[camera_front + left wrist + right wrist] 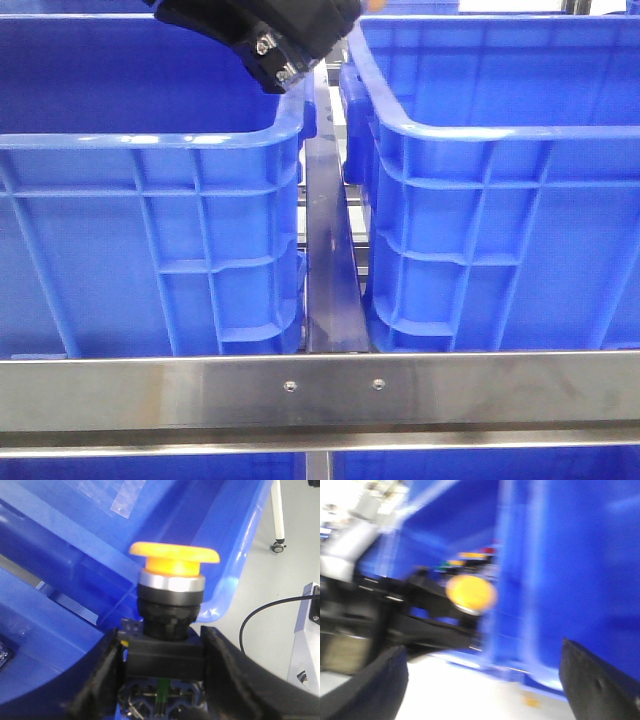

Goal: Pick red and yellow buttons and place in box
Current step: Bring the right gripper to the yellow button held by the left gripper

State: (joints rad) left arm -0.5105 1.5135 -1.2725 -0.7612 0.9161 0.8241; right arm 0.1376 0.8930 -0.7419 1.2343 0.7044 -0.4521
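Between black fingers [165, 680], yellow button [174, 560] above blue crate [75, 595].

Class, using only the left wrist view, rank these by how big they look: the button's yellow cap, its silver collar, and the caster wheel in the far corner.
1. yellow cap, widest
2. silver collar, a bit narrower than the cap
3. caster wheel, tiny, but it sits far off, so nearness to the camera skews this.

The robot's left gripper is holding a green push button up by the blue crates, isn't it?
Not quite: the push button has a yellow-orange cap, not a green one. The left wrist view shows it clamped by its black body in the left gripper, with a blue crate right behind it.
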